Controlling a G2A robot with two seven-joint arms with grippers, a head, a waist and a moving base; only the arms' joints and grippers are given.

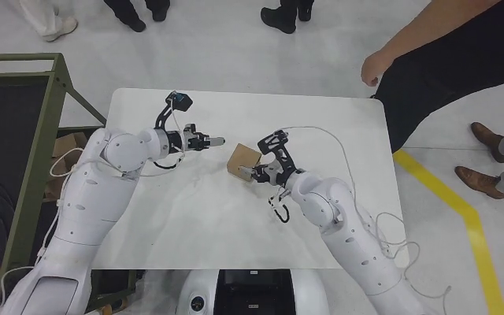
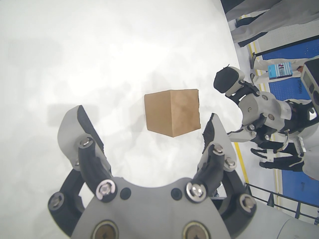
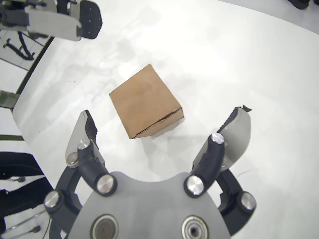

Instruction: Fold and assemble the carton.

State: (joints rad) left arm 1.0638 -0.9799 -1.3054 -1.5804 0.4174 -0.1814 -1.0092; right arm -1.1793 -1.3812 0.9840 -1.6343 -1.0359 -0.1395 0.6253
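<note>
The left pincer (image 2: pixel 145 115) hovers with its fingers spread wide and nothing between them, pointed at the carton (image 2: pixel 172 113), which sits just ahead of its fingertips. The right pincer (image 3: pixel 162 113) is also spread apart and holds nothing, facing the same carton from the opposite side. The carton (a small brown cube, closed on every face that shows, with a flap seam along one edge) rests on the white worktop (image 1: pixel 315 118) near its middle, between the two pincers. In both wrist views the fingers look clear of the cardboard.
</note>
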